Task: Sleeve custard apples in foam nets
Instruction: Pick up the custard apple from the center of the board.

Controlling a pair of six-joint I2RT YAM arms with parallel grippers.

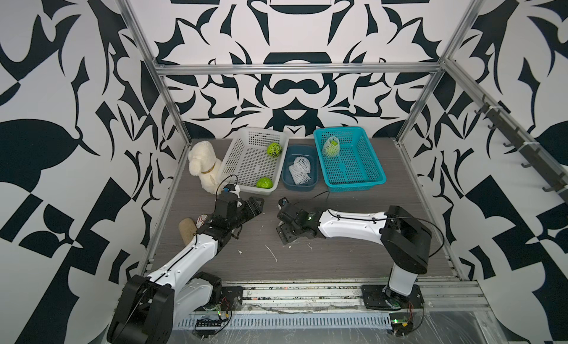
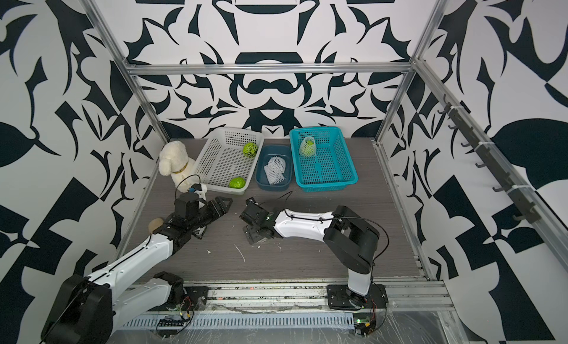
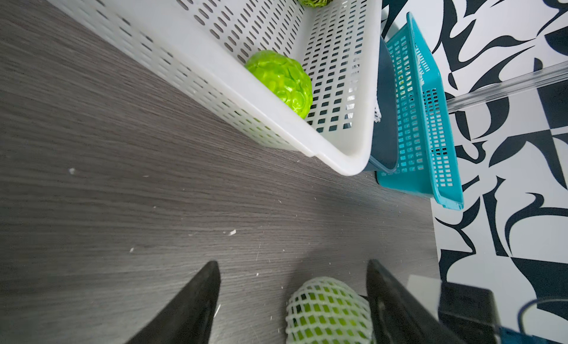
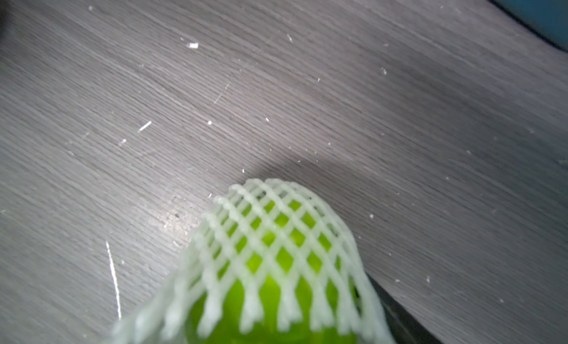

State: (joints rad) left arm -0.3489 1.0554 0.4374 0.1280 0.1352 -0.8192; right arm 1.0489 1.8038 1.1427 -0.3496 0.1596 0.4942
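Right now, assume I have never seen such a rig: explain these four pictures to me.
Two robot arms work over a table. Two pictures look down on the whole scene; two come from cameras on the arms' wrists. At the back, a white basket holds two bare custard apples, a dark tub holds foam nets, and a teal basket holds one netted fruit. A plush dog sits beside them. The left hand is open, nothing between its fingers. A sleeved fruit looms in the right wrist picture; whether the right hand grips it, I cannot tell.
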